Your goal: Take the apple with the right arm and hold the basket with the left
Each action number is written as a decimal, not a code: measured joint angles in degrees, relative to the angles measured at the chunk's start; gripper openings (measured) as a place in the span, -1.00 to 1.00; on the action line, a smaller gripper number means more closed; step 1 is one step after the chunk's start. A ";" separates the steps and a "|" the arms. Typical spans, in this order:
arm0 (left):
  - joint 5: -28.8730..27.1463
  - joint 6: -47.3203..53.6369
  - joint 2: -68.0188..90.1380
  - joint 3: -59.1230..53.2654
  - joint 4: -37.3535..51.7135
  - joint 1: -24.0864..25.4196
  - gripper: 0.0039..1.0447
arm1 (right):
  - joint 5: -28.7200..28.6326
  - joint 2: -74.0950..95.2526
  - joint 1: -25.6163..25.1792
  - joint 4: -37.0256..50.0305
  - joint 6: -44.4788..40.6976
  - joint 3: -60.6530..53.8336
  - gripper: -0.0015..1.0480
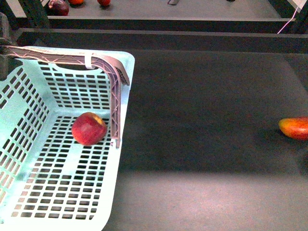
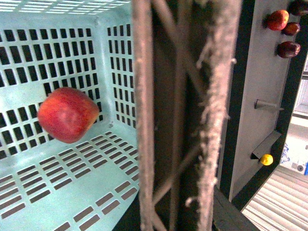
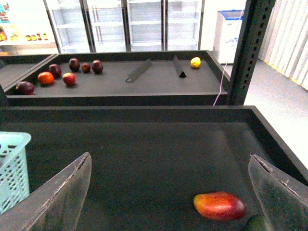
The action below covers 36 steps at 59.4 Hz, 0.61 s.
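Note:
The red apple (image 1: 89, 128) lies on the floor of the aqua slotted basket (image 1: 115, 178), near its right wall. It also shows in the left wrist view (image 2: 67, 114) inside the basket (image 2: 103, 48). My left gripper (image 1: 115, 139) is shut at the basket's back-left rim; the basket's handle (image 1: 115, 96) with a white band reaches down inside. In the left wrist view the gripper (image 2: 178, 183) has its fingers (image 2: 143, 120) close together. My right gripper (image 3: 168, 202) is open and empty above the dark tray, out of the front view. A corner of the basket (image 3: 12, 168) shows in its view.
An elongated red-orange-yellow fruit (image 1: 294, 127) lies at the tray's right side, between the right fingers (image 3: 220, 205), with a dark green thing (image 3: 257, 224) beside it. A far shelf holds several fruits (image 3: 70, 77) and a yellow one (image 3: 195, 62). A black post (image 3: 250, 53) stands right.

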 joint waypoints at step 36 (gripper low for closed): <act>1.92 1.68 0.52 -0.46 -0.52 0.72 -0.88 | 0.00 0.00 0.00 0.00 0.00 0.00 0.83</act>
